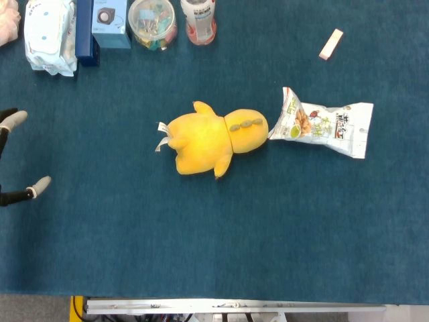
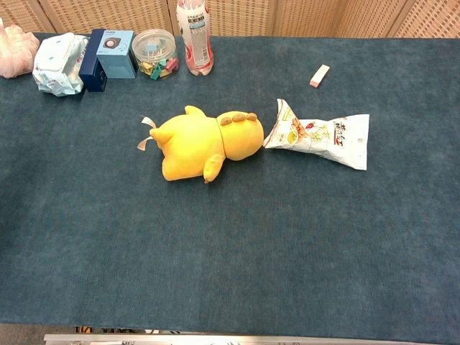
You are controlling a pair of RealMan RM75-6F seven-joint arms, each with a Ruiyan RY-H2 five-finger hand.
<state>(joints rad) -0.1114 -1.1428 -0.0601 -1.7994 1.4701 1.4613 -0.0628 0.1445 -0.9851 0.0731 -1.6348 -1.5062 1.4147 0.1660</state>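
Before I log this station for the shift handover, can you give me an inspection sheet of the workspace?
Surface: table covered in dark teal cloth, flat, no spills seen.
Things in hand: yellow plush toy lying on its side mid-table; snack bag beside it, its end touching the toy's head.
Clutter: along the far edge, wipes pack, blue box, clear tub of clips, bottle; small pink eraser apart on the right.
Robot hands: left robot hand only fingertips at the head view's left edge, holding nothing visible; right one not in view.
Cables: some wires visible below the table's near edge.
Surroundings: woven panel wall behind; metal rail at the near edge.
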